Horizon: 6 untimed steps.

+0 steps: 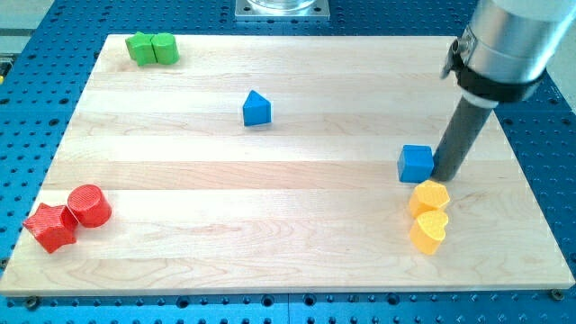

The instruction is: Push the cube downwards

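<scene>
Blue cube [415, 164] sits at the board's [270, 252] right side, just above two yellow blocks [429, 196] [428, 231]. My tip [444, 175] touches the cube's right face; it is a plain rod, no fingers to open or close. Blue pentagonal block [256, 109] lies well apart, upper centre.

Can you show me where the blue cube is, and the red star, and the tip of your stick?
blue cube [416, 164]: camera view, middle of its front face.
red star [51, 227]: camera view, centre of its top.
my tip [444, 175]: camera view, the rod's very end, just right of the blue cube.
</scene>
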Motion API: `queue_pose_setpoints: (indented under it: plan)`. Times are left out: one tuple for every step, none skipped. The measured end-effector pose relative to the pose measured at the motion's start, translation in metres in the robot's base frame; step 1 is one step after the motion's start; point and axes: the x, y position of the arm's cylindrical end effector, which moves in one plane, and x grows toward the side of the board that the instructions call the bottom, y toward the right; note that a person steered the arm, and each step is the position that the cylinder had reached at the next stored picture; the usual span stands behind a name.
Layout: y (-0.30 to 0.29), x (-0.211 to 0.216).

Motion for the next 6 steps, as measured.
queue_pose_setpoints:
  plan:
    - [0.012, -0.063]
    - [-0.030, -0.046]
    - [-0.042, -0.023]
    - [-0.042, -0.014]
    - [-0.042, -0.002]
    - [-0.042, -0.017]
